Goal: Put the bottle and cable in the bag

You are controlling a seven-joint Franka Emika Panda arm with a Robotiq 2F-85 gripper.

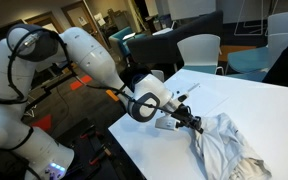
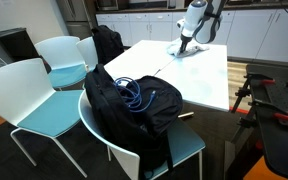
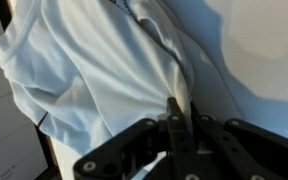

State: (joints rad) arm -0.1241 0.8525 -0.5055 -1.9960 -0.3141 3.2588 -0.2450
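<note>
Looped blue cable (image 2: 134,94) is lying on the black fabric bag (image 2: 102,102), way off from the claw (image 2: 181,45), which is sitting shut on pale wrinkled cloth (image 1: 224,145).

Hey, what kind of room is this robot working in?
Probably an office break room or meeting area. There is a large white table, with white-and-teal chairs pulled up around it. A run of pale cabinets lines the back wall.

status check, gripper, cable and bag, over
gripper shut, pinching the cloth on the table. cable lies on top of the bag on a chair. bottle not in view.
</note>
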